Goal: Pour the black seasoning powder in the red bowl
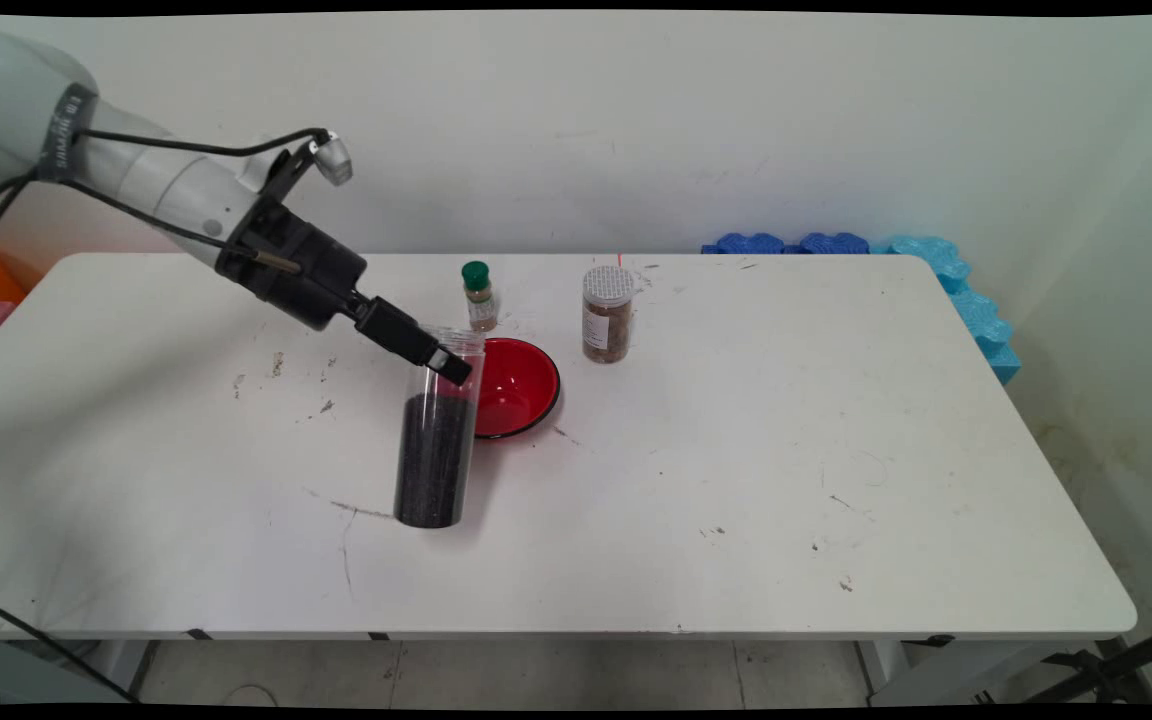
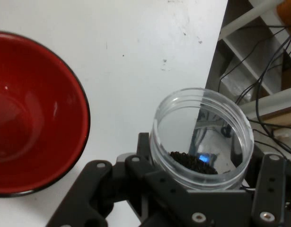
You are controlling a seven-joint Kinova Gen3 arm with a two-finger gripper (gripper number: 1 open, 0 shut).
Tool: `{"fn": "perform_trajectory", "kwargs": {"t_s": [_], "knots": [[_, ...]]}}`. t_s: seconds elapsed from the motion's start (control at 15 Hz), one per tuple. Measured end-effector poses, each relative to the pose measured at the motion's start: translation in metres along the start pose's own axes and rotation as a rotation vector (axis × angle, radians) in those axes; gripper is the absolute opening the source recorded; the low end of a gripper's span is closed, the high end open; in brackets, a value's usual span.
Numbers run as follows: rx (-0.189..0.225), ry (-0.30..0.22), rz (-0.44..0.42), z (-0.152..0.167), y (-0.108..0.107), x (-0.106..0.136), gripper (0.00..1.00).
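Pincer (image 1: 448, 362) of the white arm reaches in from the upper left and sits at the open mouth of a tall clear plastic jar (image 1: 436, 440), its black fingers closed around the jar's upper wall. The jar is held slightly tilted above the white table (image 1: 736, 480), lidless, its lower part filled with fine black grains while the upper part is see-through. In the hand view the jar's round rim (image 2: 202, 137) sits between the black linkage, with a little heap of dark grains visible down inside. Just beside the jar, on its far right, lies a red bowl (image 1: 516, 385) with a black rim, seemingly holding nothing. Behind the bowl stand a small spice bottle with a green cap (image 1: 479, 296) and, farther right, a brown-filled jar with a grey lid (image 1: 607, 313). Blue foam pieces (image 1: 936, 270) line the table's far right corner.
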Motion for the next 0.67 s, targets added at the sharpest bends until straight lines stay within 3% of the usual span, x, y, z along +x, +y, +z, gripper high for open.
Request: {"fn": "perform_trajectory", "kwargs": {"t_s": [0.33, 0.67], "knots": [[-0.013, -0.033, -0.139, 0.003, -0.015, 0.005, 0.0], [-0.03, -0.035, -0.268, 0.006, -0.028, 0.012, 0.0]]}}
